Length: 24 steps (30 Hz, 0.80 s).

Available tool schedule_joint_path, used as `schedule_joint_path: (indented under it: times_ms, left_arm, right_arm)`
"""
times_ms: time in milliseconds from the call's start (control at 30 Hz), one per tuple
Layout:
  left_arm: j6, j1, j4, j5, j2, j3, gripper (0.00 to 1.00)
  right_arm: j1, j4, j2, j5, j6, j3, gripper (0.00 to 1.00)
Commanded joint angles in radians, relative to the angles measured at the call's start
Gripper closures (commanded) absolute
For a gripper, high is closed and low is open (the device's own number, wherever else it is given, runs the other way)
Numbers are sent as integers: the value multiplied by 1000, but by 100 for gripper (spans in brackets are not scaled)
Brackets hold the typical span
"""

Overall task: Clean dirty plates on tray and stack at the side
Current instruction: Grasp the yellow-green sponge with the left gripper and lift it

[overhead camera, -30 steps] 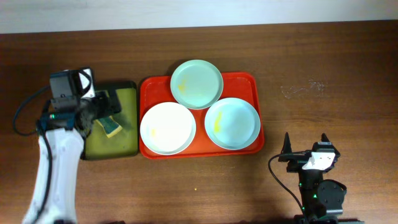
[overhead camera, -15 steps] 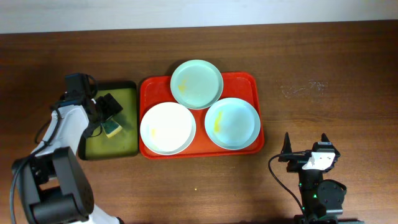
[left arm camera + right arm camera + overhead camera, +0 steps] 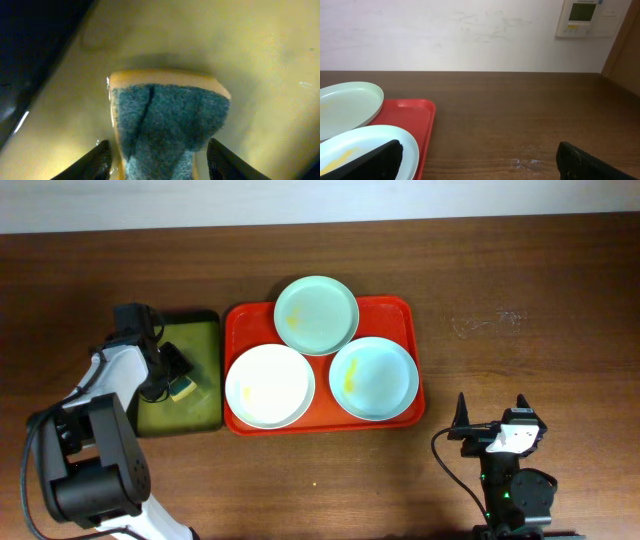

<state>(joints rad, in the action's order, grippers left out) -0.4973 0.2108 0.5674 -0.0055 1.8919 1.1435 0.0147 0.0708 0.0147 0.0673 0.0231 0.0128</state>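
Three plates lie on the red tray [image 3: 400,310]: a white plate [image 3: 270,386] at front left, a mint green plate [image 3: 316,315] at the back, a pale blue-white plate [image 3: 374,378] at front right. Each has a yellowish smear. My left gripper [image 3: 172,372] is down in the olive-green tray [image 3: 200,330], open, with its fingers either side of a yellow sponge with a blue-green scouring face [image 3: 167,125]. My right gripper [image 3: 492,412] is open and empty at the table's front right. The right wrist view shows the mint plate [image 3: 345,107], the blue-white plate [image 3: 365,150] and the red tray [image 3: 407,115].
The olive-green tray stands directly left of the red tray. Bare brown table lies right of the red tray, with a faint whitish smudge [image 3: 487,321] at the back right. A white wall with a wall panel [image 3: 584,17] is beyond the table.
My left arm has swung in and lowered over the olive-green tray, bringing its gripper down around the sponge. The right arm and the plates have not moved.
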Motion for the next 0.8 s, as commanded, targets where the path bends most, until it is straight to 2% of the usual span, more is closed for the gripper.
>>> schedule_joint_path:
  times_ms: [0,133,167,200,300,333,367,433,467,600,633,667,733,767]
  left_arm:
    - [-3,5,24,-2,60,2,58]
    - [-2,5,40,-2,80,2,80]
    - [-2,5,40,-1,77,5,93]
    - [-2,5,43,1,77,10,100]
    - [-2,6,109,2,77,51,100]
    - [-3,6,129,2,77,67,89]
    - [-3,6,137,2,77,78,66]
    - [-3,6,137,2,77,83,4]
    - [-3,6,137,1,77,82,1]
    - [-3,6,138,1,77,81,1]
    - [-2,6,138,0,78,80,1]
    - [-3,6,138,1,79,80,10]
    - [-3,6,141,1,79,78,41]
    - [-3,6,141,1,79,78,65]
  right_arm:
    - [5,3,-5,16,-2,-7,1]
    - [5,4,-5,16,-2,-7,1]
    - [5,4,-5,16,-2,-7,1]
    - [5,4,-5,16,-2,-7,1]
    - [5,4,-5,16,-2,-7,1]
    - [5,4,-5,16,-2,-7,1]
    - [5,4,-5,16,-2,-7,1]
    - [5,3,-5,16,-2,-7,1]
    - [5,4,-5,16,-2,-7,1]
    - [5,3,-5,16,-2,-7,1]
    - [5,4,-5,16,-2,-7,1]
    - [5,4,-5,16,-2,-7,1]
    - [5,4,-5,16,-2,-7,1]
    - [5,4,-5,16,-2,-7,1]
